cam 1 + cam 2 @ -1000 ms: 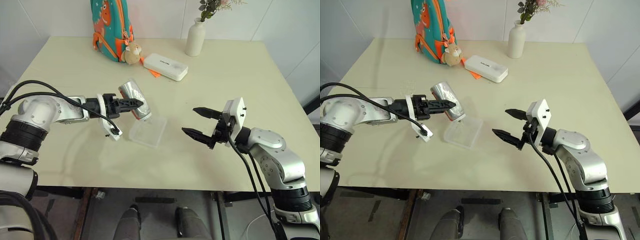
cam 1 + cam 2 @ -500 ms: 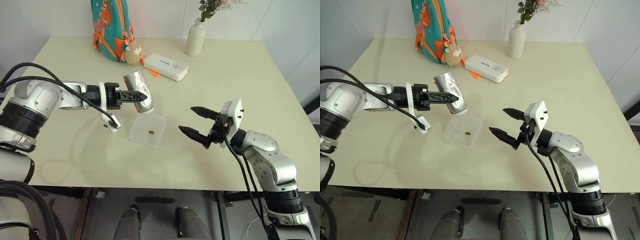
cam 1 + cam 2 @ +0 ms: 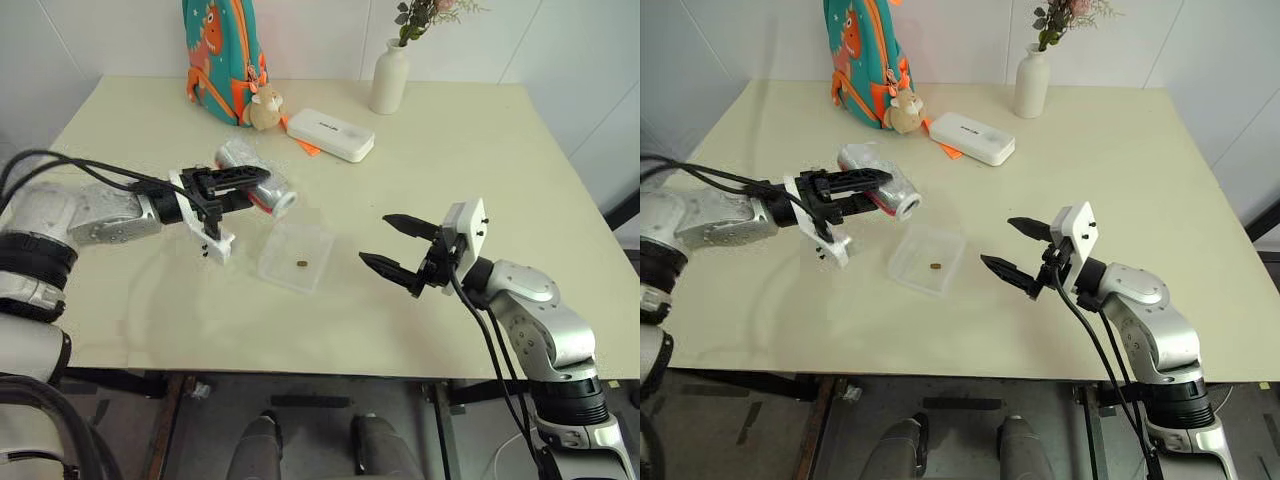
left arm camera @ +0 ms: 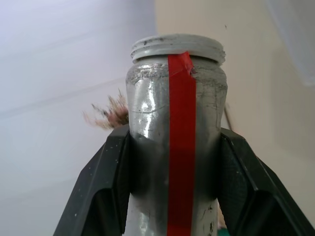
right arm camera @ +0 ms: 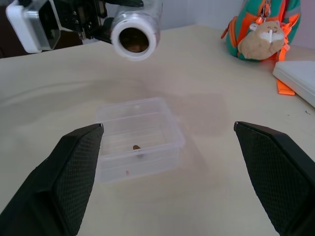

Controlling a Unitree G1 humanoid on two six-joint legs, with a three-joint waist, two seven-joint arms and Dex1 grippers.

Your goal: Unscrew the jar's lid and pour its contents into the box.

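**Jar held open-mouthed above the table, pellet in the box**

The table (image 3: 500, 180) carries a colourful backpack (image 3: 222, 55) at its 11 o'clock edge, a white vase (image 3: 391, 75) at about 1 o'clock and a white oblong case (image 3: 331, 134) between them, nearer the middle.

The left gripper (image 3: 262, 180) is clamped on the jar (image 3: 255, 185) — in the left wrist view its two black fingers (image 4: 106, 182) press the jar's silvery sides on either side of a red stripe. The jar lies roughly level, above the table, with its uncapped threaded mouth pointing toward the right arm. It hangs at about 10 o'clock from the box (image 3: 297, 258), apart from it.

The right gripper (image 3: 393, 243) hovers at 3 o'clock from the box, its fingers spread wide with nothing between them — the right wrist view looks between them at the box and the jar's round mouth.

The box rests flat near the table's middle. Inside it lies the contents (image 3: 301, 264), one small brown pellet on the clear floor.
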